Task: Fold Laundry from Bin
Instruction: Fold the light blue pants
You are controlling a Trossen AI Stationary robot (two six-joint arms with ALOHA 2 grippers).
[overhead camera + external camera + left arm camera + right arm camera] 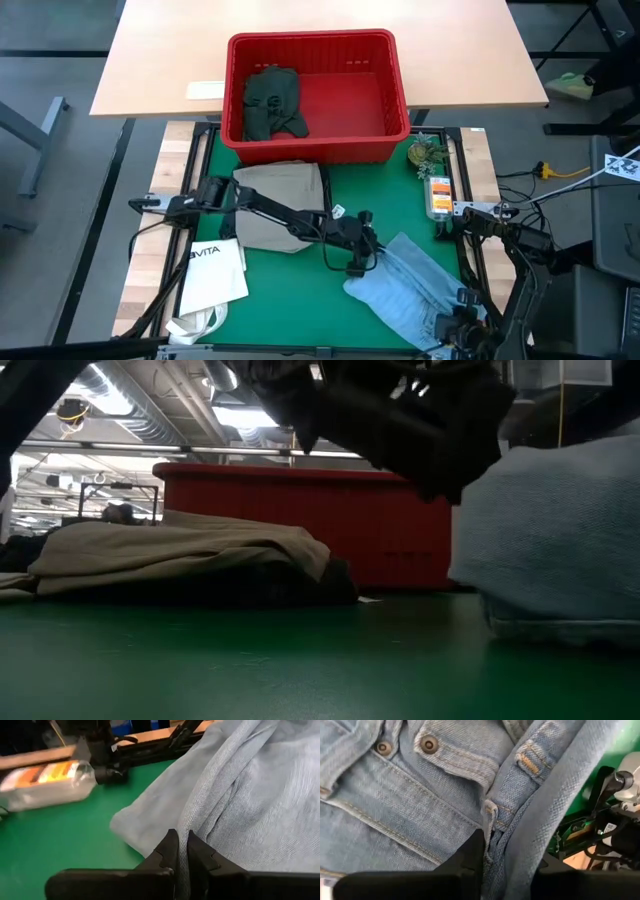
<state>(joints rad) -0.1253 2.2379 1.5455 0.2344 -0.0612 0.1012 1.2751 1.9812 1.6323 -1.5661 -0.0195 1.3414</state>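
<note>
A red bin (318,95) stood at the far side of the green table (290,290), with a dark green garment (272,100) in its left part. Khaki trousers (283,205) lay folded just near of the bin. A bottle (439,192) and a small plant (424,152) were at the right edge. A white bag (212,272) reading "VITA" lay at the near left. The light jeans (418,285) ran from the middle toward the near right corner. The left hand (181,854) was closed on their hem. The right hand (492,851) gripped their waistband (530,780) by the buttons.

light wood table (300,20), grey floor (50,60), ceiling lights (235,415)
</note>
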